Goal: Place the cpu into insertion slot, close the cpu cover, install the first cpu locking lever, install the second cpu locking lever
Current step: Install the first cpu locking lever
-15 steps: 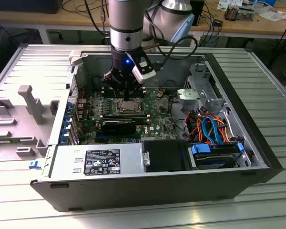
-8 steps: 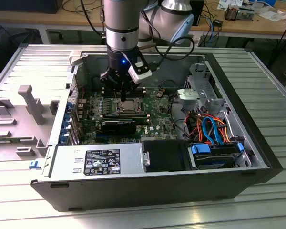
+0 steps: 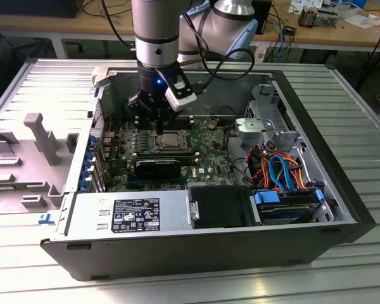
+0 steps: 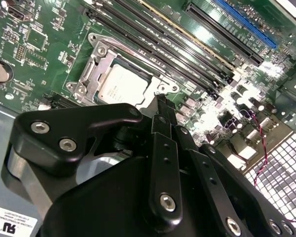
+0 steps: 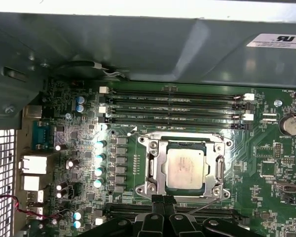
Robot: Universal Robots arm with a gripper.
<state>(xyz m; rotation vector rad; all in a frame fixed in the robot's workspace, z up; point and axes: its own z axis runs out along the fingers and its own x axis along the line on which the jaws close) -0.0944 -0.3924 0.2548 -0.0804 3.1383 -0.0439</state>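
The cpu (image 5: 186, 168) lies flat in the insertion slot (image 5: 149, 188) on the green board, its silvery top facing up. The cpu cover (image 5: 160, 170) is down around it as a metal frame. A thin wire lever (image 5: 203, 207) runs slanted along the socket edge nearest my fingers. My gripper (image 5: 163, 199) is shut with nothing visible between the fingers, and its tips sit just beside that edge of the socket. In the second wrist view the gripper (image 4: 160, 101) points at the cpu (image 4: 121, 89). The exterior view has the gripper (image 3: 158, 126) low over the socket (image 3: 172, 139).
Long black memory slots (image 5: 172, 106) run along the far side of the socket. The open computer case has a power supply (image 3: 133, 215) at the front and a drive bay with coloured cables (image 3: 282, 171) on the exterior view's right. A grey fixture tray (image 3: 31, 152) lies on its left.
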